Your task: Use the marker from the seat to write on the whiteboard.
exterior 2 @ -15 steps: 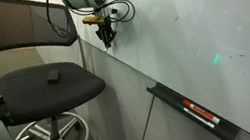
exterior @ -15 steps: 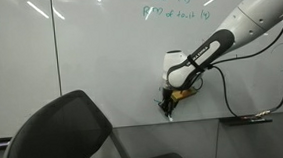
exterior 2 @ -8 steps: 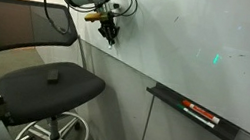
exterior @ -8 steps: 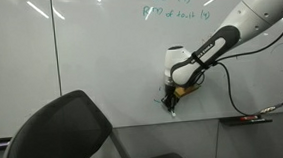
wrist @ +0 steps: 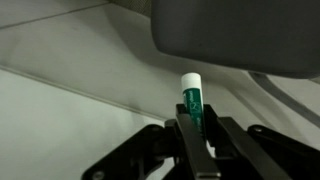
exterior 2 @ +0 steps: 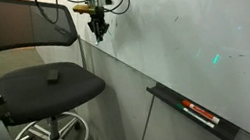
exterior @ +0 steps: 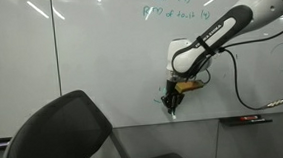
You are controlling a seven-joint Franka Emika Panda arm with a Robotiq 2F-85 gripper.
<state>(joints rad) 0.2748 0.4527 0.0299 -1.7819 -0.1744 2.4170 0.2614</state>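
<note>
near whiteboard bottom edge, tool clamps marker

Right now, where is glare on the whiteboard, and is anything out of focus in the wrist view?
In an exterior view, the whiteboard shows bright streaks of reflected light near the top; in an exterior view, it carries a green glare spot; in the wrist view, the marker in the gripper is in focus, while a dark shape above it is blurred.

Office | large wall whiteboard | black swivel seat | pen tray
</note>
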